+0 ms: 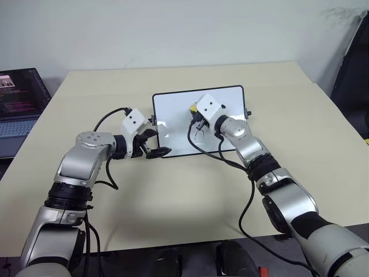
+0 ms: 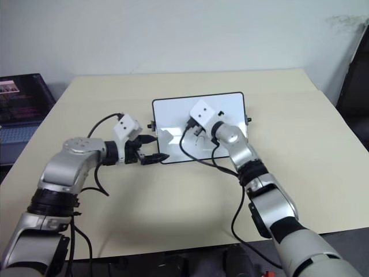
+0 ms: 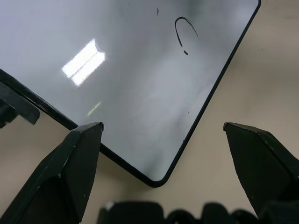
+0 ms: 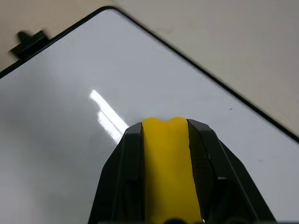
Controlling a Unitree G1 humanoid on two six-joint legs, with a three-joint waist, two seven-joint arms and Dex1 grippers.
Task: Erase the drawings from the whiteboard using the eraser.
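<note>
Yellow oblong foam eraser [image 4: 169,168] sits clamped between the closed fingers of the right gripper [image 4: 167,135], held over the small glossy white whiteboard with thin black frame [image 1: 173,115] that lies flat mid-table. Erasing looks partly done: much of the surface reads clean, yet a thin black hooked marker drawing [image 3: 183,31] and a fleck remain. Left gripper [image 3: 163,133] hovers wide open, empty, at the board's near corner.
</note>
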